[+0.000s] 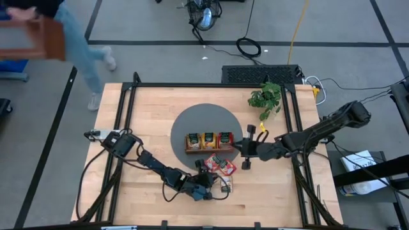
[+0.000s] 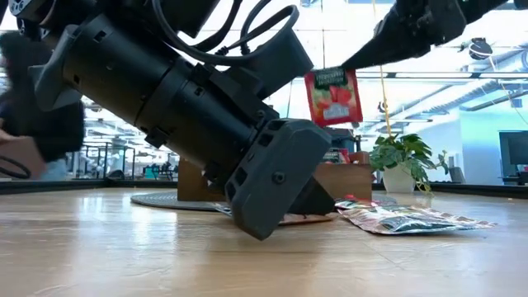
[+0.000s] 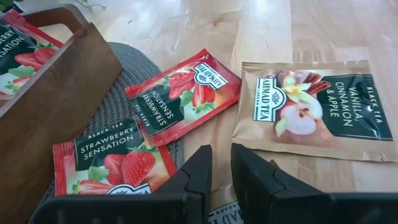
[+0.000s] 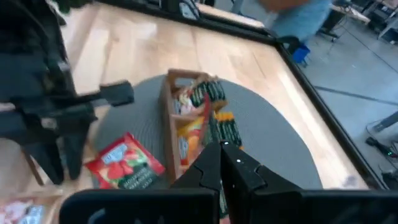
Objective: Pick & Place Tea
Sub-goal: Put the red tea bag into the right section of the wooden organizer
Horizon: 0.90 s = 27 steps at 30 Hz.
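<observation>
Left gripper sat low on the table, fingers slightly apart, empty, loose red sachets just ahead. Brown three-compartment wooden tray between the arms held upright sachets. Right gripper beside the tray, clamped on a red strawberry sachet.

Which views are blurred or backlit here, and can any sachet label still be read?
Left wrist view: sharp, the Strawberry Sensation sachet and the Vanilla Cinnamon & Apple sachet are readable. Right wrist view: soft, the wooden tray is smeared. Low view: bright windows backlight the dark arm.
</observation>
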{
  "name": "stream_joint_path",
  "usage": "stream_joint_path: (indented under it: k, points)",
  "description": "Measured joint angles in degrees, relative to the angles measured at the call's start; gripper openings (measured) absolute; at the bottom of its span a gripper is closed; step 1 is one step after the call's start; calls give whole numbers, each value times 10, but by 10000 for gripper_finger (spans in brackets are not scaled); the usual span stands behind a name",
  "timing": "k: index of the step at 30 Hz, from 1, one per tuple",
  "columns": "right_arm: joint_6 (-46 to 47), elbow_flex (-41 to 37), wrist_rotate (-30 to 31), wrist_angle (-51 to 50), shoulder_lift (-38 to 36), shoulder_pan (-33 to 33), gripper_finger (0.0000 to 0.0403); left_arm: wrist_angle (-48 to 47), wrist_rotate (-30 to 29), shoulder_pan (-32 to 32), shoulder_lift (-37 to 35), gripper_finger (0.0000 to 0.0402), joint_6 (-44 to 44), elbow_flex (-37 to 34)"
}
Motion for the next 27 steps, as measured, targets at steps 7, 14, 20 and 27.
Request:
stream_joint_path:
  k: [7,14,20,27]
  points:
    - [-6,-59,-16,86,0,-35,0,1,0,-3,0,67,3,0]
    - [-25,-139,-68,207,0,-83,0,1,0,-3,0,67,3,0]
    - [4,-172,-106,251,0,-106,0,1,1,-2,0,67,3,0]
    - [13,-196,-109,274,0,-120,0,1,1,-2,0,67,3,0]
